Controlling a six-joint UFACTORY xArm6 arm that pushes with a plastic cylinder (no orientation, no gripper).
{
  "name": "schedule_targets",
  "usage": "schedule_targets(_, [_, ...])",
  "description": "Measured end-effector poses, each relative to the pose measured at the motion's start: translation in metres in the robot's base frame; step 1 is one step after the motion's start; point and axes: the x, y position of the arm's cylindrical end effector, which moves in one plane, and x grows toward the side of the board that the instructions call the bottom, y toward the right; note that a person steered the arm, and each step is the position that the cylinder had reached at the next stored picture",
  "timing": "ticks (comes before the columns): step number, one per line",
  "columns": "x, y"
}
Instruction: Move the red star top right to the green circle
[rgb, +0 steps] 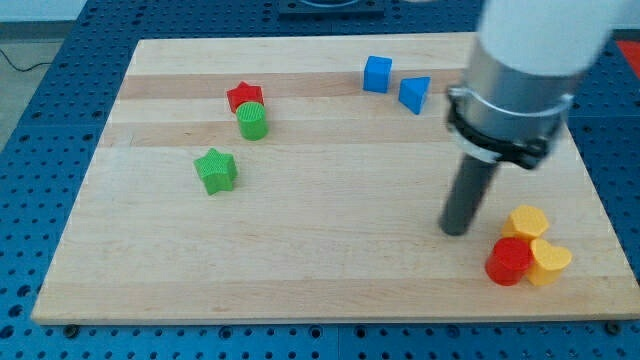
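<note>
Well, red star already touches green circle, upper-left side — my tip, no jaws at all, sits far right near the yellow blocks. Risk — crossing over, I could knock the green star.

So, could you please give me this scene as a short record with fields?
tip: my tip rests on the board, left of the yellow and red cluster
target pair: red star touching green circle, at its upper left
green star: apart, lower left of them
blue blocks: view's top
cluster: red cylinder, two yellow blocks
</note>
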Motion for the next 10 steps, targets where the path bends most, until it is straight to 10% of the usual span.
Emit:
schedule_targets(4, [-0.052, -0.407])
schedule_targets(7, [-0.184, -0.366])
schedule_targets(10, [-0.184, -0.248])
